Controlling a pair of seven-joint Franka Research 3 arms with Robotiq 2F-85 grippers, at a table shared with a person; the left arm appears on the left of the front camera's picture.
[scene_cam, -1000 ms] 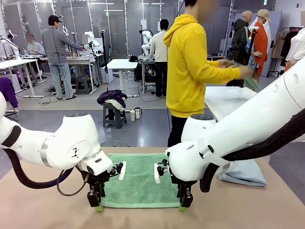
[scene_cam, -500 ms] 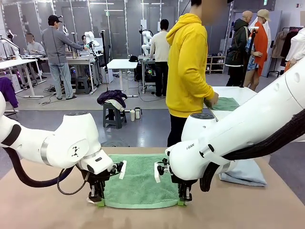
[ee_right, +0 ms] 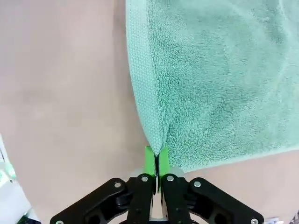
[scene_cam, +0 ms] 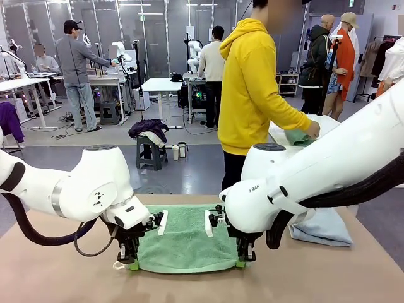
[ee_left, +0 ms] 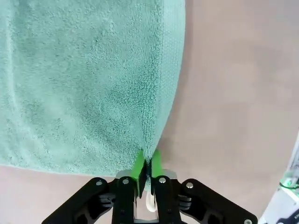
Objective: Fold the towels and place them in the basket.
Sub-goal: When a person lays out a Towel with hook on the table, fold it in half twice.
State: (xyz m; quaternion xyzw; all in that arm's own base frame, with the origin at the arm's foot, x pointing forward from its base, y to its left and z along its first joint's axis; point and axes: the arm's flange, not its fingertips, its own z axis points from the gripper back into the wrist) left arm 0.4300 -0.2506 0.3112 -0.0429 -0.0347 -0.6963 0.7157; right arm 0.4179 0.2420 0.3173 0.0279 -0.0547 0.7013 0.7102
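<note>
A green towel point(scene_cam: 186, 237) lies spread flat on the brown table point(scene_cam: 57, 278) between my two arms. My left gripper point(scene_cam: 129, 262) is shut on its near left corner, and the left wrist view has the green pads point(ee_left: 148, 164) pinching the towel point(ee_left: 84, 84) corner. At the near right corner my right gripper point(scene_cam: 244, 257) is shut on the cloth; in the right wrist view its pads point(ee_right: 155, 163) pinch the towel point(ee_right: 219, 79) edge. A folded grey-blue towel point(scene_cam: 322, 228) rests on the table at the right. The basket is out of view.
A person in a yellow hoodie point(scene_cam: 252, 88) stands at the far side of the table, turned right, handling a green cloth point(scene_cam: 298, 137) on a white table behind. Bare brown tabletop lies in front of and left of the green towel.
Both grippers have closed on the near corners of the green towel and lifted them slightly. The person's hand has moved onto the green cloth on the far table.
</note>
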